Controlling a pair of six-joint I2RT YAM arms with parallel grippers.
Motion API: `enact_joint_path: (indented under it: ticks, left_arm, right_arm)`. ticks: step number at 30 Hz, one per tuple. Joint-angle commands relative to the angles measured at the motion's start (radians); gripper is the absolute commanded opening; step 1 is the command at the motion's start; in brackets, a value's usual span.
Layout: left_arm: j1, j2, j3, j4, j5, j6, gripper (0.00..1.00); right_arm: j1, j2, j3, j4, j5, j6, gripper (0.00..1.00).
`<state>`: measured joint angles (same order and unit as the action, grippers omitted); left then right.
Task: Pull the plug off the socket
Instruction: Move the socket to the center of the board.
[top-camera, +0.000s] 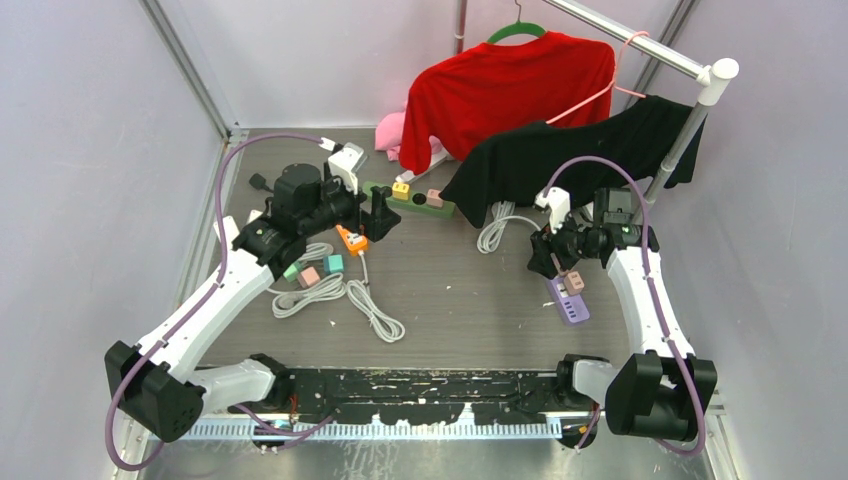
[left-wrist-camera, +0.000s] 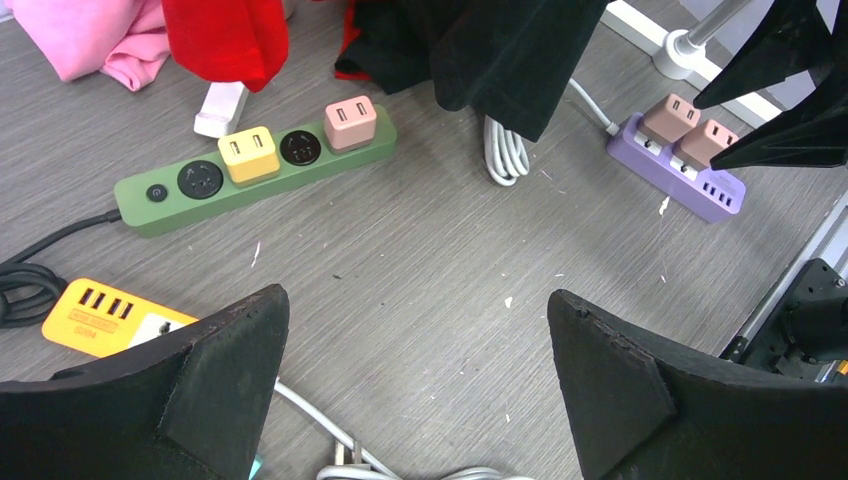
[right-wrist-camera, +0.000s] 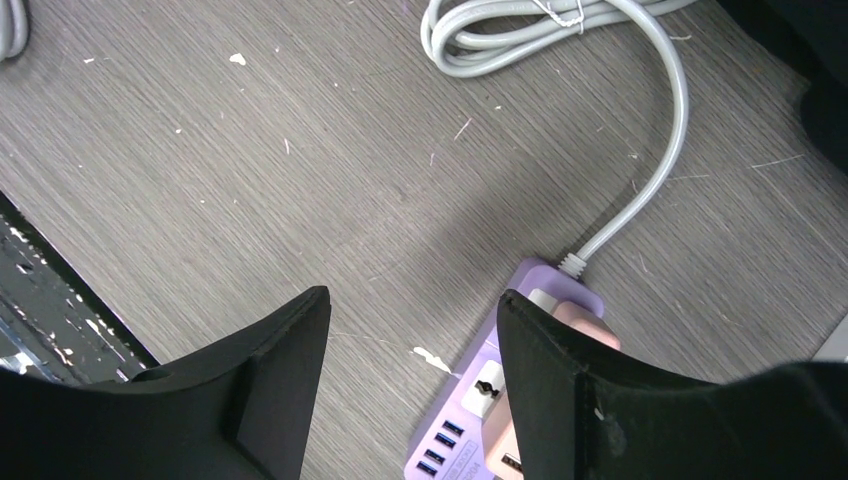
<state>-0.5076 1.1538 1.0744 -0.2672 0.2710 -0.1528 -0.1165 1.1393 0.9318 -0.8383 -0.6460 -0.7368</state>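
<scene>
Left claw (left-wrist-camera: 415, 300) gapes wide, right claw (right-wrist-camera: 412, 297) half-spread, perhaps touching pink plug (right-wrist-camera: 590, 322); orange strip (left-wrist-camera: 100, 318) label unreadable.

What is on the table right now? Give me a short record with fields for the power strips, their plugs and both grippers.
right-side strip: purple power strip, two brownish plugs seated
right gripper: open, strip at one finger, nothing between the jaws
left gripper: open wide, empty, above bare table
far strip: green power strip, yellow plug and pink plug seated
</scene>
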Motion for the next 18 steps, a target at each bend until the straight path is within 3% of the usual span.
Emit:
enact_joint_path:
  ticks: [1,18]
  left_arm:
    - [0.002,-0.024,0.008,0.033,0.026,-0.012,1.0]
    - [0.003,-0.029,0.008,0.031,0.029,-0.011,1.0]
  right_arm:
    - [-0.008,-0.025,0.007,0.026,0.019,-0.019,0.68]
    - [-0.013,0.015,-0.009,0.161,0.268,0.08,0.72]
